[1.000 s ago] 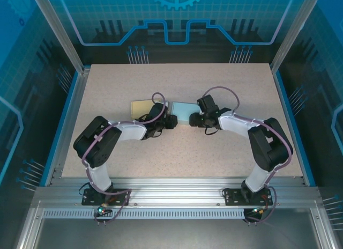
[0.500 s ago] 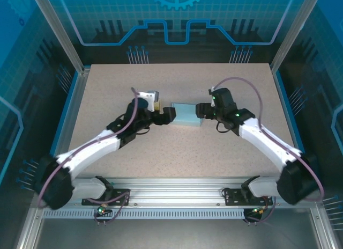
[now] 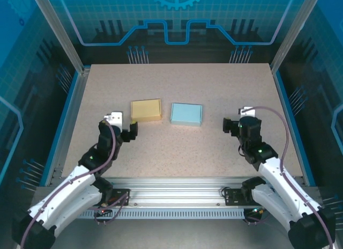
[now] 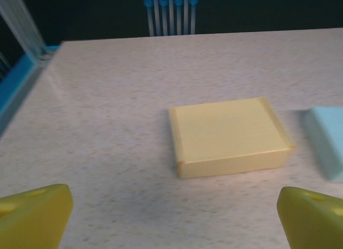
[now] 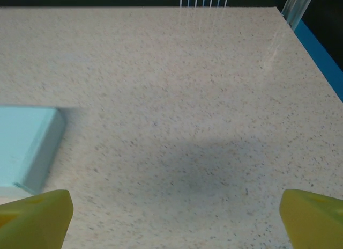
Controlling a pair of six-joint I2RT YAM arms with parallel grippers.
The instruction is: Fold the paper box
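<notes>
Judging by how things lie, the folding looks finished or very close to it. Two closed boxes rest flat on the bench [image 3: 214, 88], near its middle, in the top view. The light blue paper box [image 3: 186, 114] sits almost at the centre, and the yellow paper box [image 3: 146, 109] lies at its 9 o'clock, close by but with a strip of bare surface between them. Both show a flat, shut top face and squared sides. No flap stands up or hangs loose on any face the cameras reach, though the far sides and undersides are hidden. Which of the two the task means cannot be told. The left gripper [image 3: 128, 132] hovers at about 8 o'clock of the yellow box, apart from it. Its jaws are spread wide and hold nothing, and in the left wrist view its yellow fingertips [image 4: 32, 217] sit at the two bottom corners with the yellow box ahead at 12 o'clock. The right gripper [image 3: 227, 125] stands between 3 and 4 o'clock of the light blue box, also apart, spread wide and empty-handed. The right wrist view has that box off at 9 o'clock. At most, a seam or tab may want a final press.
</notes>
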